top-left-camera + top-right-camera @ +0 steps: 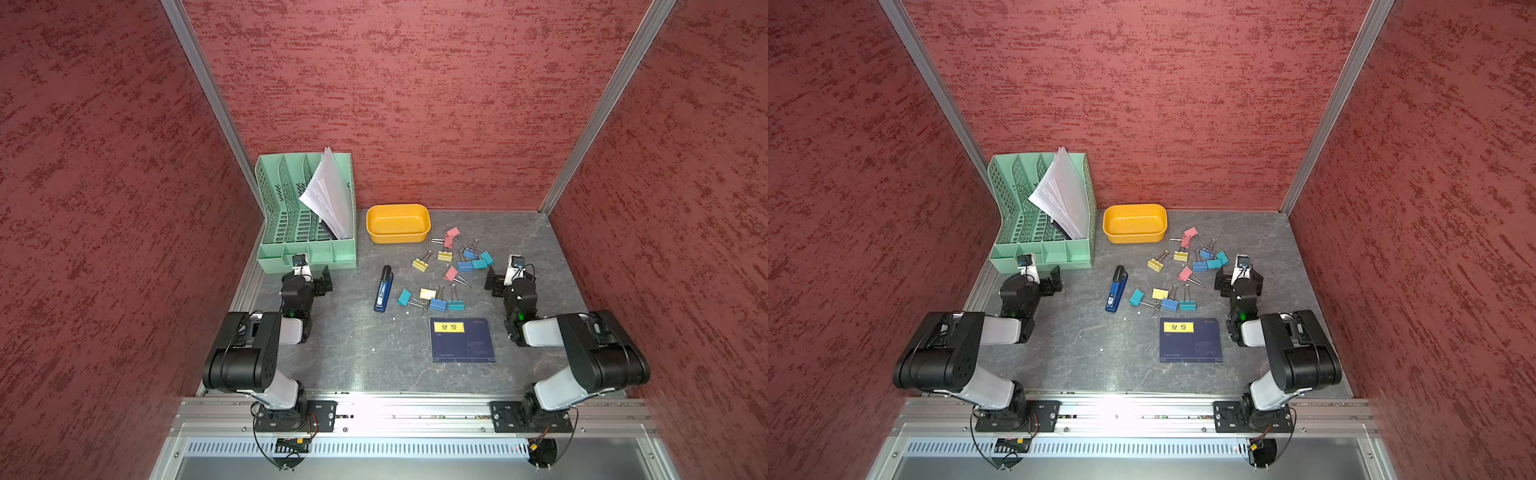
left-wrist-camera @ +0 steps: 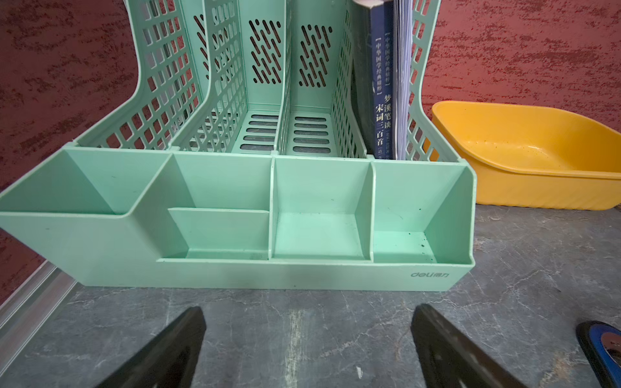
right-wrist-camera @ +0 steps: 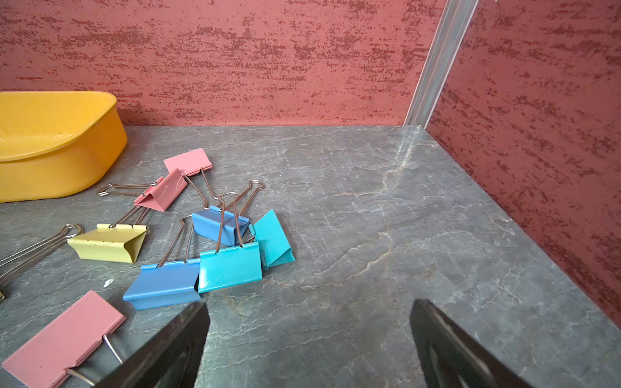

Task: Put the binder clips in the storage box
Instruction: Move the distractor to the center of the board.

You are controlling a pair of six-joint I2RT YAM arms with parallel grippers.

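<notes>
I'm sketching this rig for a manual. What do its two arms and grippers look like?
The left arm and right arm match: bulky black joint housings, pale grey links, black base plates. Each wrist has a green light and a white-mounted camera. Thin black cables loop below. The left gripper and right gripper have black tapering fingers.

Glossy painted-metal binder clips (image 3: 229,267) with wire handles lie on matt, veined stone-look table (image 3: 386,208); storage box (image 3: 50,144) smooth plastic.
</notes>
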